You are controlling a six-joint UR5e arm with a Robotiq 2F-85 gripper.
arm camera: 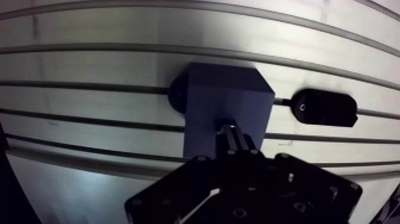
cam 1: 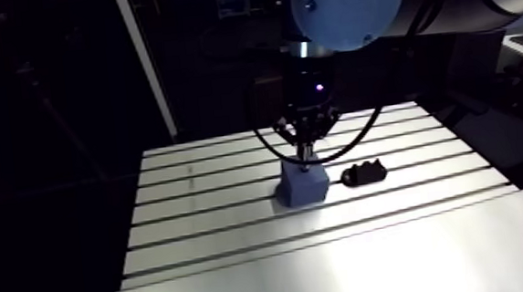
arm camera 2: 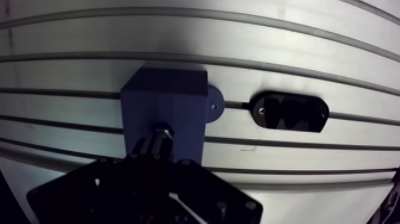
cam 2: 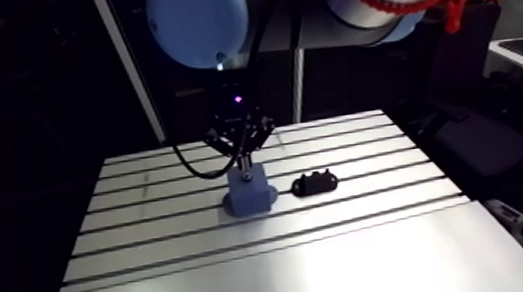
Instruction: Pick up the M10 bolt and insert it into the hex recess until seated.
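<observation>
1. The hand hangs right over the blue block in the middle of the counter.
2. Its two fingers are close together and clamped on the bolt.
3. The bolt stands straight up, with its low end at the top of the blue block.
4. A black piece lies flat on the counter beside the block, not touching it.
</observation>
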